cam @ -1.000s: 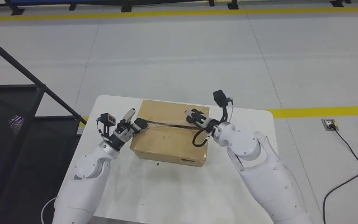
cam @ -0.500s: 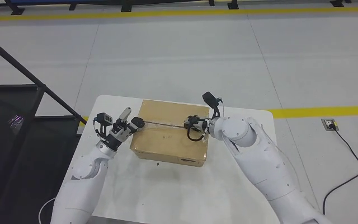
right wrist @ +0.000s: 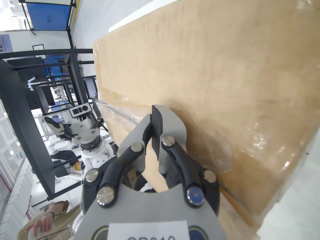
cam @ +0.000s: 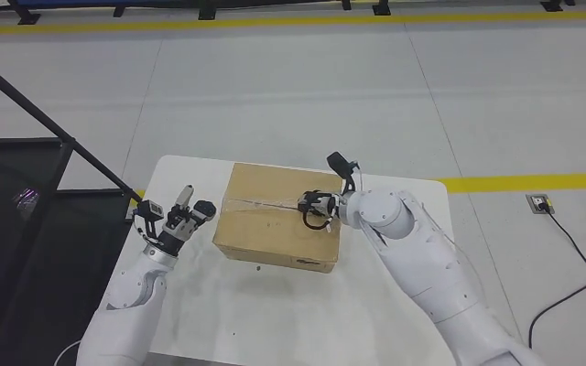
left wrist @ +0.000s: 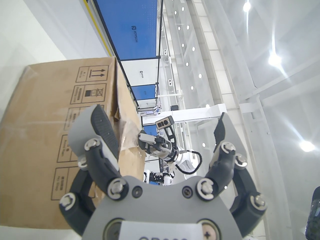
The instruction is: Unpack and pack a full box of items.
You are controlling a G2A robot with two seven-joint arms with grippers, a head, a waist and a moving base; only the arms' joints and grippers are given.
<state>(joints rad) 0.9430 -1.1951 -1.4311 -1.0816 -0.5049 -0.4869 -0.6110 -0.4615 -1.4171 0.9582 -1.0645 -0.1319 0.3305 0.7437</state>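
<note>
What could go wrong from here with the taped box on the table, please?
1. The right gripper appears shut on the clear tape along the top seam of the box. The thin, crumpled strip could tear or slip out.
2. The left gripper hangs open beside the box and is not bracing it, so a pull might drag the box across the table.

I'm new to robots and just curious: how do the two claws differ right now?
The left claw is wide open with nothing between its fingers; the right claw is shut tight. The left claw sits beside the cardboard box, clear of its end wall, while the right claw is over the box's top, at the middle seam. Both look alike in build: grey fingers with black pads.
</note>
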